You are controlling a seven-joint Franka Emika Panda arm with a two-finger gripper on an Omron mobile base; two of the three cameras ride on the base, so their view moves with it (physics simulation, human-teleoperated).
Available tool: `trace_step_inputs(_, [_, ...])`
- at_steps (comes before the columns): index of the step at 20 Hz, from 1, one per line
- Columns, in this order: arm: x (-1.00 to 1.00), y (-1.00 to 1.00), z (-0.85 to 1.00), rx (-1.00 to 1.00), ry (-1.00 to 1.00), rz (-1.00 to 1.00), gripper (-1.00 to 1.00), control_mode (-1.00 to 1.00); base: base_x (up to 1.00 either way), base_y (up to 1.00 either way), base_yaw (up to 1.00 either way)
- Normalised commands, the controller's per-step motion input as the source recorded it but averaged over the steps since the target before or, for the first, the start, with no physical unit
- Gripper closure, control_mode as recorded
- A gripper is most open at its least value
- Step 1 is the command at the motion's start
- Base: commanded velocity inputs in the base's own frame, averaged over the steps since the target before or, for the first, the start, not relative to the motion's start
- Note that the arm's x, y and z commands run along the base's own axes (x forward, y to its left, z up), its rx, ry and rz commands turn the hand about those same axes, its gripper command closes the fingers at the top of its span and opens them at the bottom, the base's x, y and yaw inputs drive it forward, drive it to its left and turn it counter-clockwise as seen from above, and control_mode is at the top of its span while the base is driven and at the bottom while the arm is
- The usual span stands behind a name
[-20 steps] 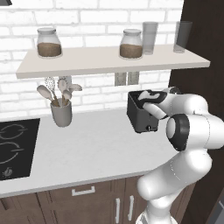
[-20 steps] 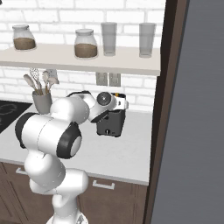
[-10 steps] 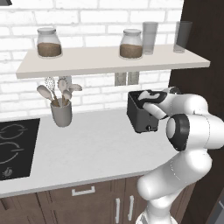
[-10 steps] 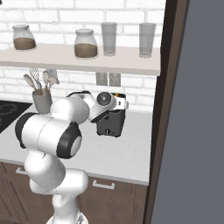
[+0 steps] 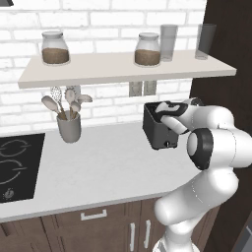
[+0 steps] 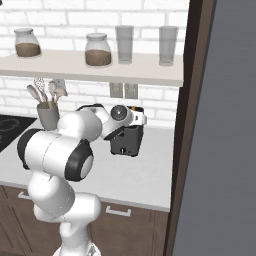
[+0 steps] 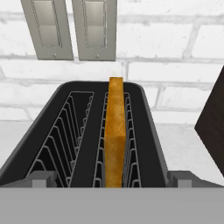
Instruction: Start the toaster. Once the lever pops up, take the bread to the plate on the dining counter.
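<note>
The dark toaster stands on the pale worktop against the brick wall. In the hand view I look down on its slotted top. A browned slice of bread stands on edge in the right-hand slot and rises a little above it; the left slot is empty. My gripper hovers just above the toaster's near end, open, one fingertip at each side of the top, holding nothing. I cannot make out the lever. The plate and the dining counter are out of view.
A grey utensil holder and a black cooktop lie to the left. A shelf with jars and glasses hangs above the toaster. Two wall light switches sit behind it. A tall dark cabinet closes the right side.
</note>
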Motion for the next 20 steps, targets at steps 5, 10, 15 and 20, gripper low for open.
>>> trace_step_inputs(5, [0.06,0.0,0.0,0.0,0.0,0.0,-1.0,-1.0,0.0,0.0,0.0])
trace_step_inputs(10, [0.15,0.0,0.0,0.0,0.0,0.0,-1.0,-1.0,0.0,0.0,0.0])
trace_step_inputs(15, [0.15,0.0,0.0,0.0,0.0,0.0,-1.0,-1.0,0.0,0.0,0.0])
trace_step_inputs(20, [0.09,0.0,0.0,0.0,0.0,0.0,-1.0,-1.0,0.0,0.0,0.0])
